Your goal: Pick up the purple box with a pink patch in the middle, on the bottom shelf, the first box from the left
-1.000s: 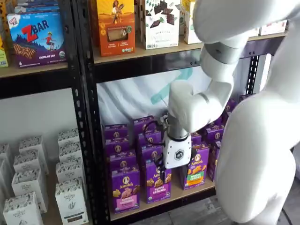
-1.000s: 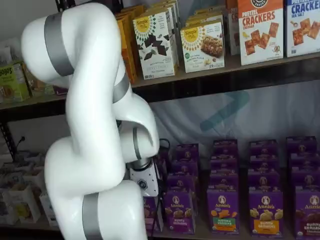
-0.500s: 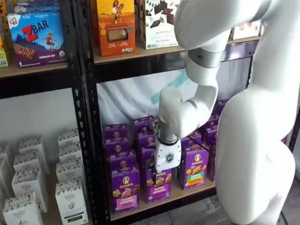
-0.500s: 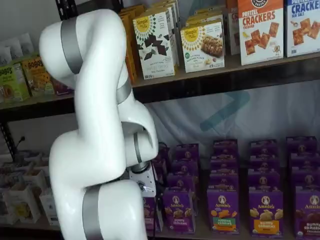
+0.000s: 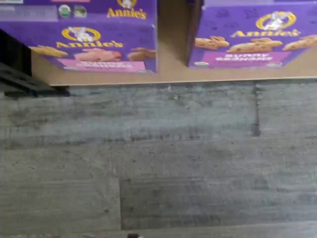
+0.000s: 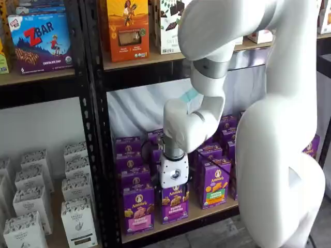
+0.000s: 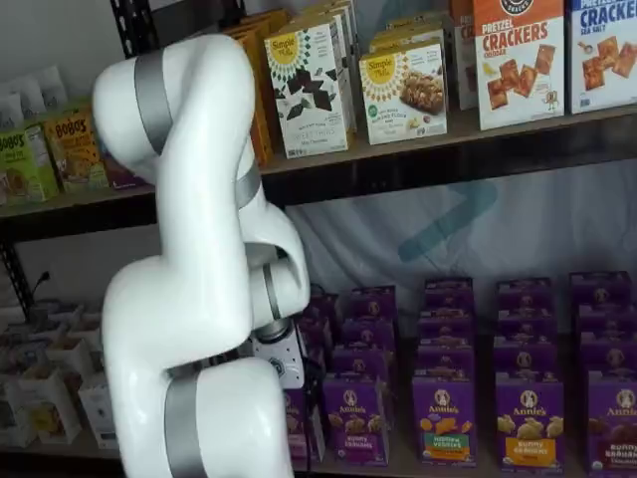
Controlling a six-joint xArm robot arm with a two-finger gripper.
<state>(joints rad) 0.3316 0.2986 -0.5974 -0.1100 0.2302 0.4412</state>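
The purple box [image 6: 138, 209] with its pink band stands upright at the left end of the bottom shelf [image 6: 207, 213], heading a row of like cartons. In the wrist view the purple box [image 5: 94, 47] sits on the shelf board [image 5: 171, 47], a gap apart from a carton with a darker purple patch [image 5: 252, 37]. My gripper [image 6: 173, 178] hangs in front of the shelf, just right of and above the pink-band box, over the neighbouring carton. Its white body hides the fingers; it holds nothing. In a shelf view the gripper body [image 7: 279, 358] and arm cover the box.
A green-and-orange-patch carton [image 6: 214, 183] stands further right. A black rack post [image 6: 95, 155] rises left of the purple box, with white cartons [image 6: 77, 219] beyond it. Grey plank floor [image 5: 158, 163] lies below the shelf edge. The upper shelf [image 6: 155, 57] carries other boxes.
The arm has swung left along the bottom shelf. The gripper went from in front of the green-and-orange carton to the carton beside the pink-band box.
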